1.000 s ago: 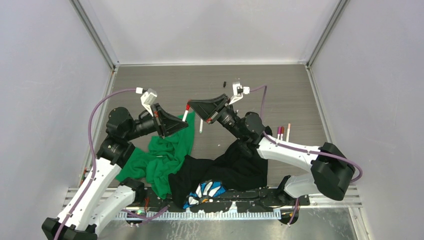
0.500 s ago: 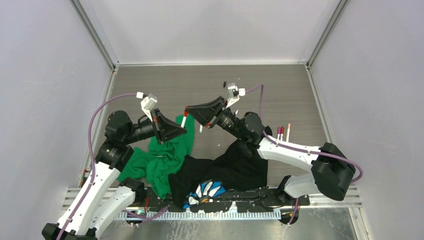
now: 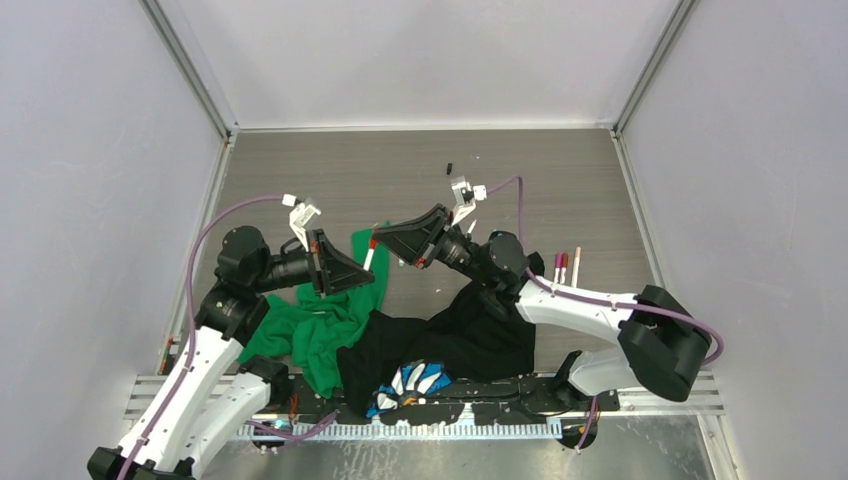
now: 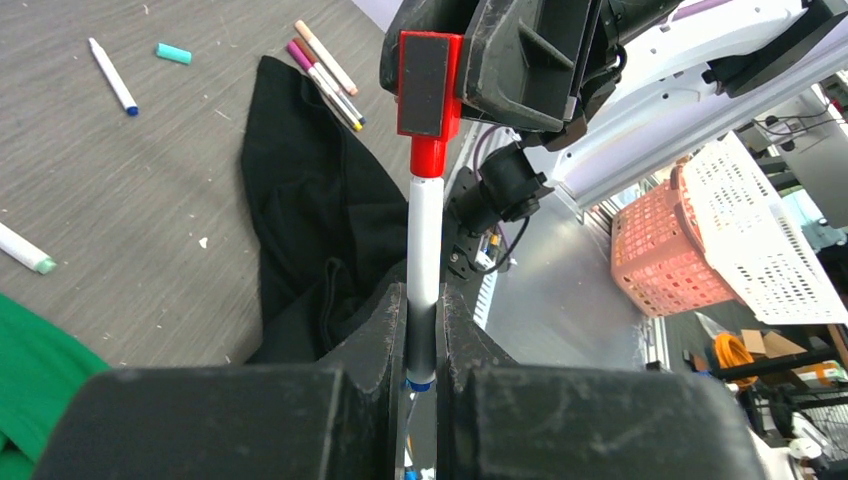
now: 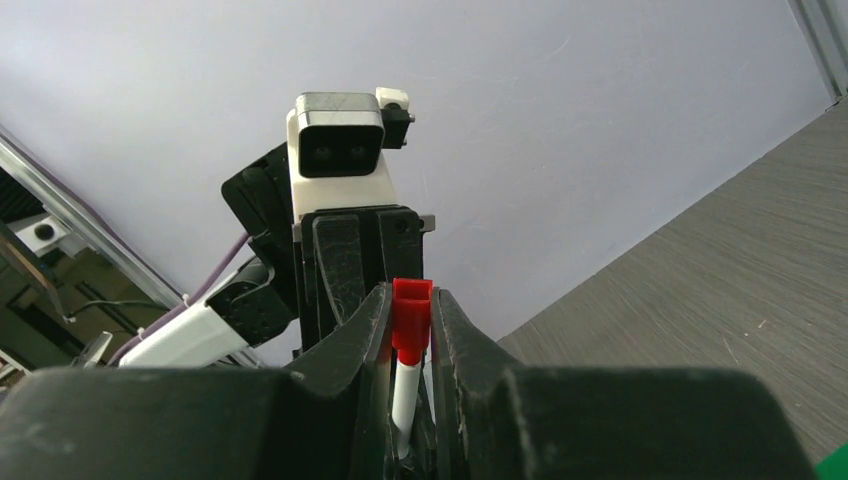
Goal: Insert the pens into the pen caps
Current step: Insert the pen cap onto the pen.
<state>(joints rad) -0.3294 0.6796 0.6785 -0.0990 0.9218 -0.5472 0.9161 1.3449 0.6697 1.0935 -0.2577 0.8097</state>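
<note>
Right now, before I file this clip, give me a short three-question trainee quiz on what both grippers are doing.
1. True or false: the left gripper is shut on the white pen.
2. What colour is the cap held by the right gripper? A black, B red, C teal.
3. Fill in: in the left wrist view, the loose teal cap lies on the ____.
Key: 1 true; 2 B; 3 table.

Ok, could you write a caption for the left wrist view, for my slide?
Left gripper holds a white pen; right gripper holds a red cap on its far end.
</note>
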